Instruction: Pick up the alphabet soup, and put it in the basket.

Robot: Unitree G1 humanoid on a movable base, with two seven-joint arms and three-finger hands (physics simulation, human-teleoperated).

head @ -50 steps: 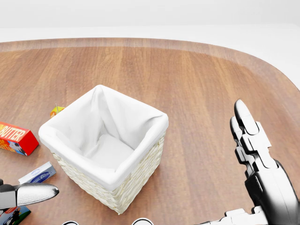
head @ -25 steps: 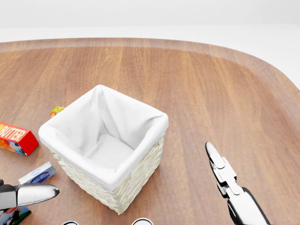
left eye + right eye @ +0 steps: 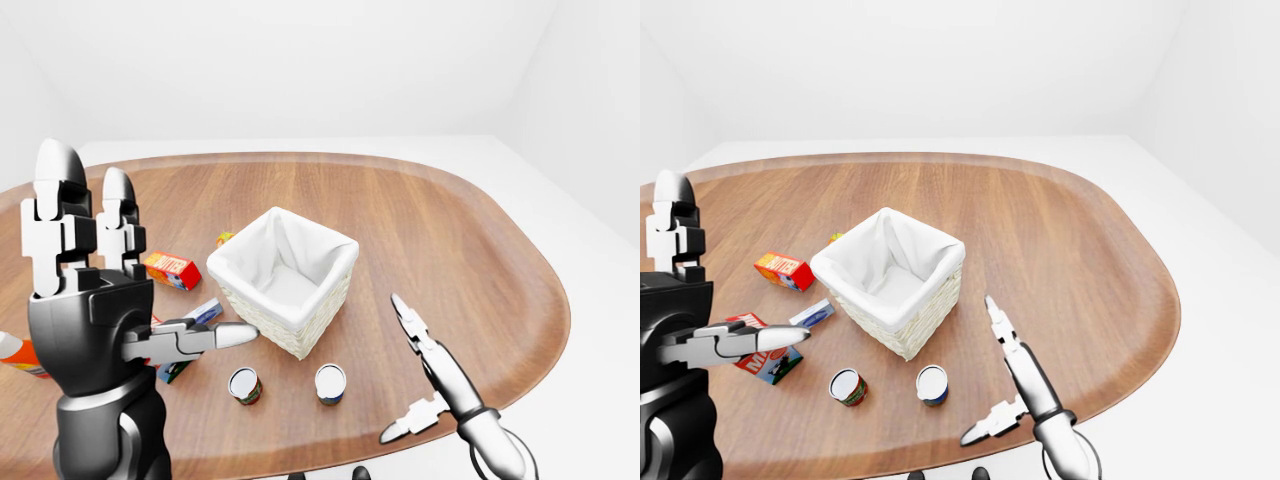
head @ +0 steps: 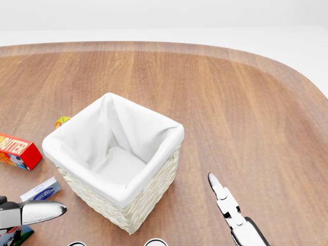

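Both hands are raised off the table (image 3: 450, 230), neither holding anything. The left hand (image 3: 90, 300) stands upright at the left of the left-eye view, fingers straight up and thumb stretched toward the basket (image 3: 283, 280); fully spread, empty. The right hand (image 3: 1025, 385) hangs low over the table's near edge, fingers extended flat and thumb splayed out; also spread wide, empty. Judgement: this looks like a ready posture before a reach, not a grasp.

Two cans stand upright just below the basket in the eye views: a can with a green and red label (image 3: 244, 385) and a can with a blue label (image 3: 330, 382). Which one is the alphabet soup I cannot tell; labels too small. Both sit on the table, apart from the basket and from either hand.

The basket is wicker with a white cloth lining, open top, nothing inside. A red box (image 3: 172, 270) lies to its left.
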